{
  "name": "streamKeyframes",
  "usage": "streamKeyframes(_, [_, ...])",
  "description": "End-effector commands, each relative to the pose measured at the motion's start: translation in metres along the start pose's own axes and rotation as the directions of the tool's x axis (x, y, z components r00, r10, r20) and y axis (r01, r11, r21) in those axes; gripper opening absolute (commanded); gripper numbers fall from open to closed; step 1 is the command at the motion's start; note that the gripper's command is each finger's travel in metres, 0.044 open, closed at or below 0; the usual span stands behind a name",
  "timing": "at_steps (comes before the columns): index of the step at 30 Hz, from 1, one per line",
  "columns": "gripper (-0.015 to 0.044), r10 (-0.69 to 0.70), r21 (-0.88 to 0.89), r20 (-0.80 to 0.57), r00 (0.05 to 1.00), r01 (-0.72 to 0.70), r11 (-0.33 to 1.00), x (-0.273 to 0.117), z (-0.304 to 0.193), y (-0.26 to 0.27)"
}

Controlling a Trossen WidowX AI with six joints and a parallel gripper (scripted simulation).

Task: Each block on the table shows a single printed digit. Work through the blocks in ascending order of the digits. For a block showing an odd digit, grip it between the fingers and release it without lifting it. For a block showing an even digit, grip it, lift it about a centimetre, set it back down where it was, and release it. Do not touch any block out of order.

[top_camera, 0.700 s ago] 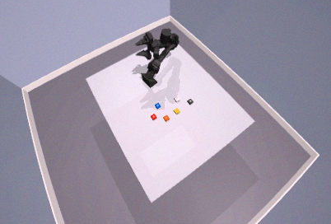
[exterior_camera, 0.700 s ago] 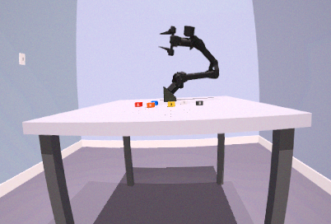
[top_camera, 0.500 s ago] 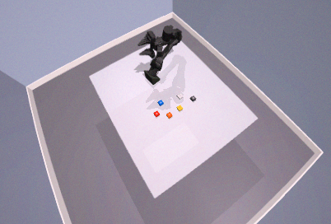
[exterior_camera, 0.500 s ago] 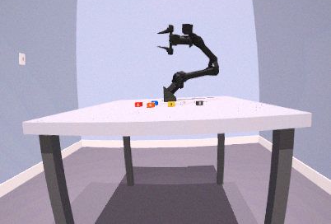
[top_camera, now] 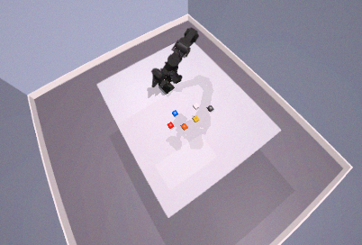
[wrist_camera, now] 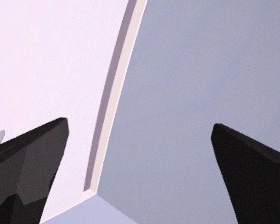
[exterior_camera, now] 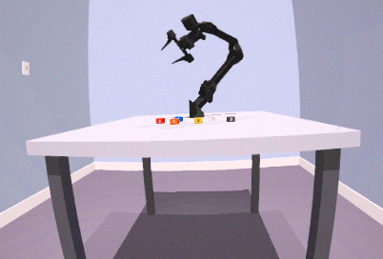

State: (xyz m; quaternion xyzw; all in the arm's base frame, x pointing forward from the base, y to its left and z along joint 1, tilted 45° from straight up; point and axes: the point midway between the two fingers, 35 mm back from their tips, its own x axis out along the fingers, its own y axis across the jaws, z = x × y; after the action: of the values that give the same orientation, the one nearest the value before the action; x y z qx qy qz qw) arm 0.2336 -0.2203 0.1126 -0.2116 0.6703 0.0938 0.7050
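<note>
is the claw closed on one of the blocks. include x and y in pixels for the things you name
No, the claw (top_camera: 160, 86) (exterior_camera: 168, 56) (wrist_camera: 141, 128) stands open above the table (top_camera: 135, 86) (exterior_camera: 191, 139) (wrist_camera: 41, 60) with nothing between its fingers.

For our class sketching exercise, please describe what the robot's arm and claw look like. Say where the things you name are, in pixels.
The arm (top_camera: 174, 58) (exterior_camera: 234, 51) is black throughout, built of slim links with chunkier, blocky joints. The claw (top_camera: 166, 79) (exterior_camera: 172, 50) (wrist_camera: 141, 128) is black too, with two angular, faceted fingers narrowing to blunt tips. I can make out no cables or markings.

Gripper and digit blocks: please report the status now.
Gripper open, nothing held, raised above table. Six digit blocks on table, digits too small to read. No obstacle seen between gripper and blocks.
</note>
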Motion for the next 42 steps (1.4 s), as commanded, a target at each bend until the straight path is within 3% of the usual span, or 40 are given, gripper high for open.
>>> streamKeyframes(1, [0.04,0.232,0.024,0.052,0.971,-0.233,0.972,0.035,0.037,0.013])
streamKeyframes(9, [0.04,0.603,0.114,0.099,0.792,-0.611,0.783,0.097,0.094,0.052])
streamKeyframes(15, [0.04,0.789,0.217,0.116,0.603,-0.791,0.572,0.138,0.125,0.087])
streamKeyframes(42, [0.04,0.794,0.222,0.116,0.596,-0.795,0.564,0.128,0.12,0.095])
